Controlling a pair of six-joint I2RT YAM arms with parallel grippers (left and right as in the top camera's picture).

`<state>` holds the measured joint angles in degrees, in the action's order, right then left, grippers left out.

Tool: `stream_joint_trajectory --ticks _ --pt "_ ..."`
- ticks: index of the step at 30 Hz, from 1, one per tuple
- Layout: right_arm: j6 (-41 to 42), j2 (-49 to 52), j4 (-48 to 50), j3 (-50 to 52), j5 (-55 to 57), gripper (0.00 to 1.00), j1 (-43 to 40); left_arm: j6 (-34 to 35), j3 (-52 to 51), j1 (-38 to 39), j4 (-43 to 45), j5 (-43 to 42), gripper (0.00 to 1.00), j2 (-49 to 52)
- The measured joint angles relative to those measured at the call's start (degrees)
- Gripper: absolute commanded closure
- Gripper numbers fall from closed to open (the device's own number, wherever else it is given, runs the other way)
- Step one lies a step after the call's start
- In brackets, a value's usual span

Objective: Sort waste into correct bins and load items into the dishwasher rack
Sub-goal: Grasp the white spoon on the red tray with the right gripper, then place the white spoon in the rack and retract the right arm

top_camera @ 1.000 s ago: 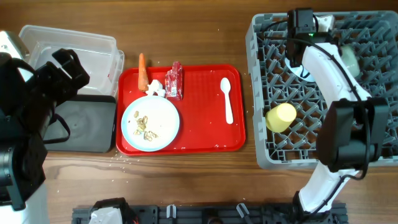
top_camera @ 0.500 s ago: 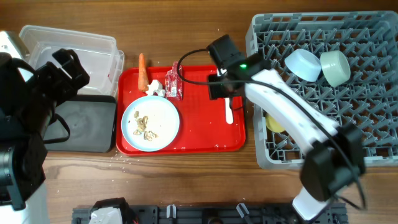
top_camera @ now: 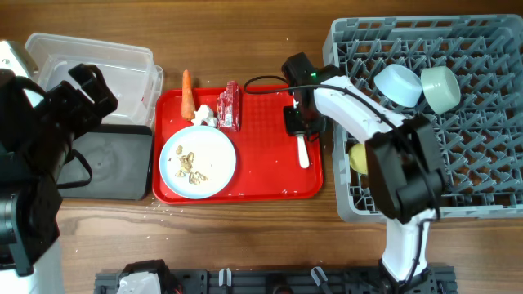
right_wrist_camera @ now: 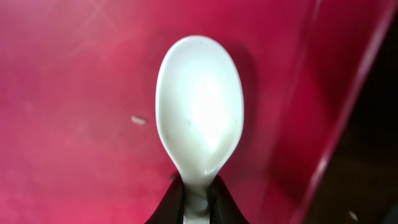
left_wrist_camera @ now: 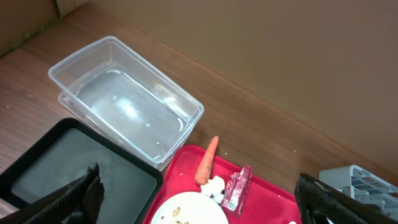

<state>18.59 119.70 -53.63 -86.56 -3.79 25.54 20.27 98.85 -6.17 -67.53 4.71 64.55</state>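
The plastic tub (top_camera: 90,61) sits at the far left back of the tabletop (top_camera: 245,237), with the shallow tray (top_camera: 114,167) just in front of it. To their right lies the serving tray (top_camera: 261,167), and right of that the dishwasher rack (top_camera: 482,147).

On the serving tray, the plate (top_camera: 216,151) lies front left, with food scraps (top_camera: 189,166) on it. The carrot (top_camera: 187,91) crosses the tray's back rim near its left corner. The tissue (top_camera: 204,115) lies between carrot and wrapper (top_camera: 230,106), at the plate's back edge. The spoon (top_camera: 303,151) lies along the tray's right side.

In the rack, the cup (top_camera: 356,159) lies by the left wall. The left-hand bowl (top_camera: 398,83) and right-hand bowl (top_camera: 440,88) sit side by side farther back.
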Motion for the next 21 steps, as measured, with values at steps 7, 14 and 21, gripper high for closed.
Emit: stream_joint_trajectory --ticks 7,14,21 --pt "-3.1 -24.2 0.8 -2.9 15.7 0.96 -9.3 0.0 0.0 0.0 0.0 0.0 0.00 0.0" --pt "-7.6 -13.7 5.4 -0.8 14.5 0.50 -12.9 0.0 0.0 0.0 0.0 0.0 0.00 0.0" --pt "-5.8 -32.7 3.5 -3.0 3.1 0.00 -11.1 0.0 0.0 0.0 0.0 0.0 0.00 0.0"
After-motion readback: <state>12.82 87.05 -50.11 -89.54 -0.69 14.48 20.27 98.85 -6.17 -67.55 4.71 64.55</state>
